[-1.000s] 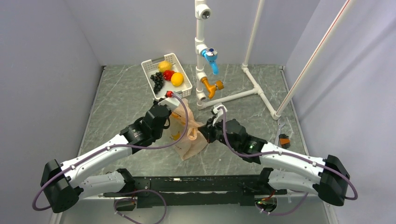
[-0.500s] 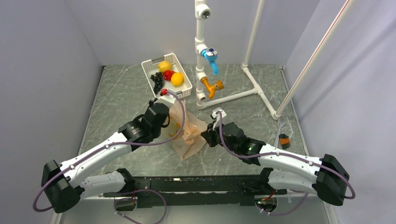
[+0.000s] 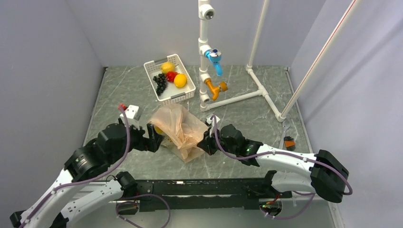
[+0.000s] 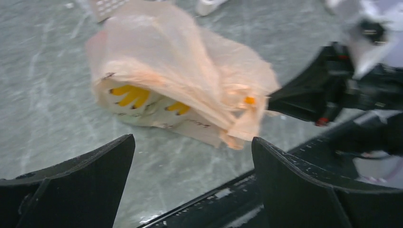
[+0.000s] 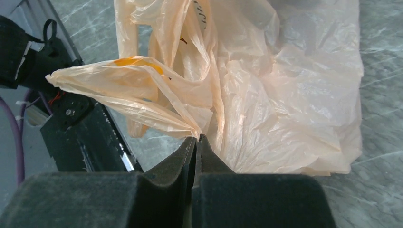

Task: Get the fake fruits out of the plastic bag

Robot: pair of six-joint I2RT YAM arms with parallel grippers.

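Note:
The peach-orange plastic bag [image 3: 179,129] lies crumpled on the table between both arms, its yellow print [image 4: 130,95] facing the left wrist camera. My right gripper [image 5: 196,137] is shut on a fold of the plastic bag [image 5: 285,95] at its near right side, seen from above as the right gripper [image 3: 205,142]. My left gripper [image 4: 192,140] stands open just left of the bag, apart from it, with only table between its fingers; from above the left gripper [image 3: 156,137] sits by the bag's left edge. No fake fruits show through the bag. A red apple [image 3: 171,76] lies in the basket.
A white basket [image 3: 186,93] at the back holds a yellow lemon [image 3: 167,67], an orange fruit [image 3: 180,80] and black grapes [image 3: 160,83]. A white pipe frame [image 3: 237,97] with blue and orange valves stands behind right. A black rail [image 3: 199,186] runs along the near edge.
My left gripper has opened, let go of the bag and drawn back towards the near edge. The bag has sagged and spread. My right gripper keeps its hold and has shifted slightly nearer and lower.

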